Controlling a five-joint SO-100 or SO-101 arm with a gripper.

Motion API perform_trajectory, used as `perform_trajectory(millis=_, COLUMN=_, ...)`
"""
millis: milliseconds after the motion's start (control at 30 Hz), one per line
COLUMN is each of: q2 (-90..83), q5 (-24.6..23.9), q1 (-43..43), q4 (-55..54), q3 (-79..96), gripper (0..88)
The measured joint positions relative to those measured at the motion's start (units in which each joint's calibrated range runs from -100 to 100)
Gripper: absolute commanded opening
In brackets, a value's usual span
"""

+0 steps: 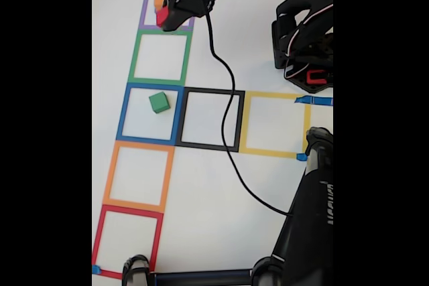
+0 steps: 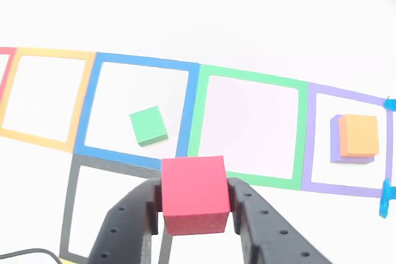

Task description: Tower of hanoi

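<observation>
White tabletop (image 2: 260,4) lies below the end effector (image 2: 193,205), which clamps the red block (image 2: 193,193) between its fingers.

Tool (image 2: 193,205) is entering from the bottom centre of the frame, its two black fingers (image 2: 250,214) pressing on either side of the red block (image 2: 193,193). Green block (image 2: 148,126) is lying inside the blue tape square (image 2: 88,104), left of centre. Orange block (image 2: 359,135) is sitting on top of the purple block (image 2: 335,141) inside the purple tape square (image 2: 311,134), at right. White worktop (image 2: 185,10) is filling the upper frame.
</observation>
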Motion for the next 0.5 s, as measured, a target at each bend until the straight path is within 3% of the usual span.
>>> perform_trajectory(millis=300, q2=-5.2, q5=0.9, q1=-6.2, q4=5.2, q3=0.9, gripper=4.4)
perform_trajectory(millis=500, q2=-13.8, q5=5.6, q1=-8.1, q4=-6.1, q3=20.8, gripper=5.1)
